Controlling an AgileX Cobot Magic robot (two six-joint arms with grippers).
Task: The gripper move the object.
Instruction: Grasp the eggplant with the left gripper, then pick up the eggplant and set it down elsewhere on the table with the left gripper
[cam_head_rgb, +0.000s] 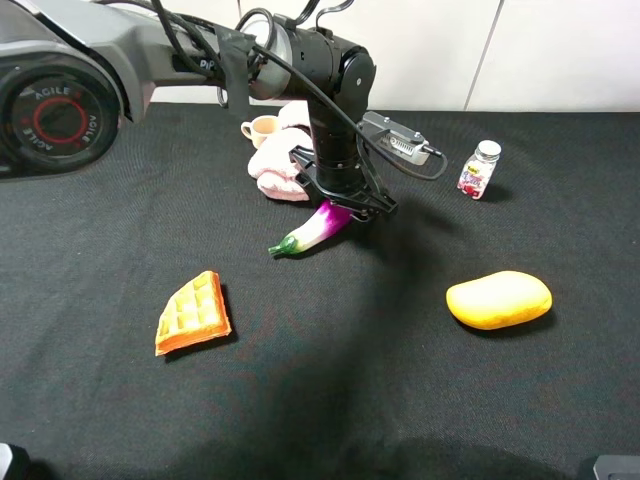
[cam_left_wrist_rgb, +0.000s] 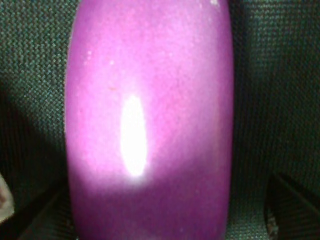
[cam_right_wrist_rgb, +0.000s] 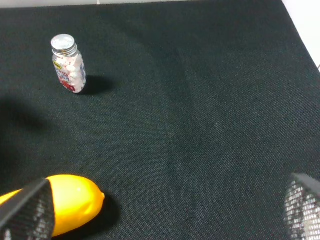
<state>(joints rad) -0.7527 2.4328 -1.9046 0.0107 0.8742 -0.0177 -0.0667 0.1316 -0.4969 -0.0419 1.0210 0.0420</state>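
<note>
Waffle wedge (cam_head_rgb: 193, 313) sits lower left; at centre frame the eggplant (cam_head_rgb: 318, 229) lies on the black cloth (cam_head_rgb: 330, 400), stem pointing lower left; left gripper (cam_head_rgb: 345, 205) straddles its fat end, fingers (cam_left_wrist_rgb: 292, 210) wide, gaps either side; right gripper (cam_right_wrist_rgb: 160, 210) spread wide, holding nothing, high above the table.

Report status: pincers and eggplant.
Left pincer open, straddling eggplant. Right pincer open, held high. Eggplant lying on black mat. Pink towel close behind.
</note>
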